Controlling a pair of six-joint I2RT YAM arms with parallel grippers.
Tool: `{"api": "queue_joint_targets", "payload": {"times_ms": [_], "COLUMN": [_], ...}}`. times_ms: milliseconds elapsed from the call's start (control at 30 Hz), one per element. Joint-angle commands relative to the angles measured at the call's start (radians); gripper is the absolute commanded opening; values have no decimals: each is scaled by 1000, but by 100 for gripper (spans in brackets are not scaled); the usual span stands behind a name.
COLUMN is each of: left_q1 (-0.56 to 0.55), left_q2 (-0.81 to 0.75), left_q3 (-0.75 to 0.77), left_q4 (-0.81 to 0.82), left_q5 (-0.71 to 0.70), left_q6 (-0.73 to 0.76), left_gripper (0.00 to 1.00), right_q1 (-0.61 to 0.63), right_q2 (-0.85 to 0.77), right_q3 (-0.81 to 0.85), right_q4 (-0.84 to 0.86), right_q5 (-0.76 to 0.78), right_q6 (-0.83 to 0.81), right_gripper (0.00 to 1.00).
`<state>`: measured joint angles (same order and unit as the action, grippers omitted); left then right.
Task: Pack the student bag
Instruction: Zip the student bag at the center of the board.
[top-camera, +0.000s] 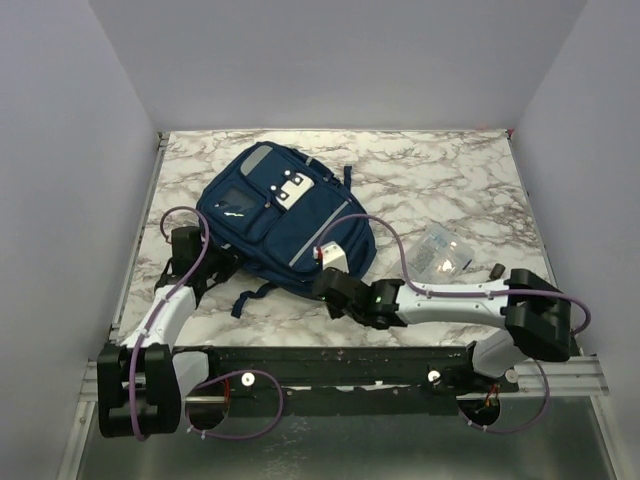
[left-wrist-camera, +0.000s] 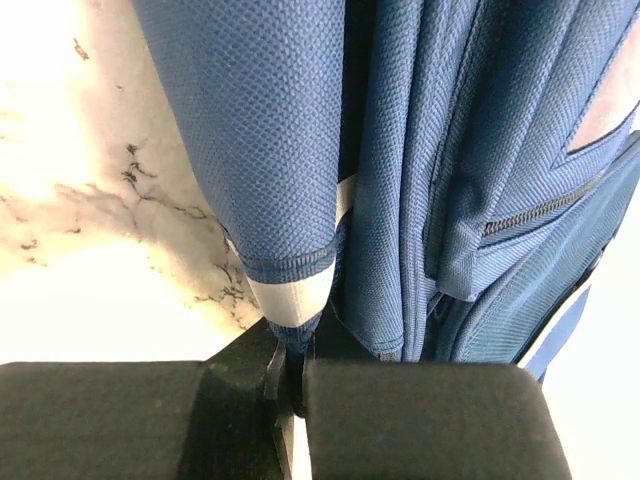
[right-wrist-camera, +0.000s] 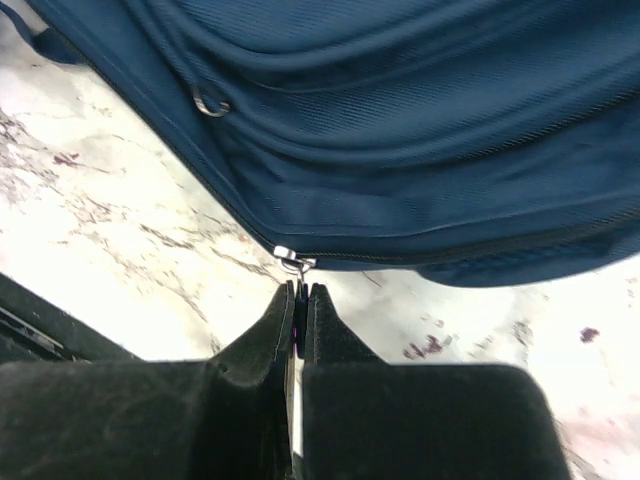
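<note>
Your right fingers (right-wrist-camera: 303, 310), closest to the wrist lens, are pinched tight on the zipper pull (right-wrist-camera: 294, 262) at the near right edge of the student bag (top-camera: 280, 215). Your left fingers (left-wrist-camera: 305, 372) are clamped on a grey-trimmed fold (left-wrist-camera: 290, 295) at the bag's near left side. Navy, lying flat with its front pockets up, the bag sits left of centre on the marble counter (top-camera: 440, 170). Right of it lies a clear pouch (top-camera: 440, 250) holding small items too blurred to name.
</note>
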<state>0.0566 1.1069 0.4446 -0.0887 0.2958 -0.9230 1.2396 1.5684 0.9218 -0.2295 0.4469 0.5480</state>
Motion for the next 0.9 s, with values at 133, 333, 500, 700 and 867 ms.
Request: {"api": "queue_joint_targets", "payload": {"times_ms": [133,333,500,700,867], "left_q1": [45,43,-29,-290,-402], "left_q2": [-142,-195,-252,-392,-560], "left_q3": [33,-4,-90,-155,-263], "left_q4": [-58,-163,-163,-143,-92], "left_q5": [-79,185,363,299,182], "left_q6": [47,37,-27,-262,-485], "left_gripper": [35,67,61,63,69], "right_q1": [-32,-33,-34,-34,-33], "right_q2": [-100,-75,-79,-77,-97], "right_q3": [-33,1,-11,-22,-43], "right_q4": [-105,4,41,70,87], "right_q5": [-138,-236,-244,-254,-257], "right_q6": [-122,-135,-140,-142,-134], "right_gripper": [0,0,0,0,0]}}
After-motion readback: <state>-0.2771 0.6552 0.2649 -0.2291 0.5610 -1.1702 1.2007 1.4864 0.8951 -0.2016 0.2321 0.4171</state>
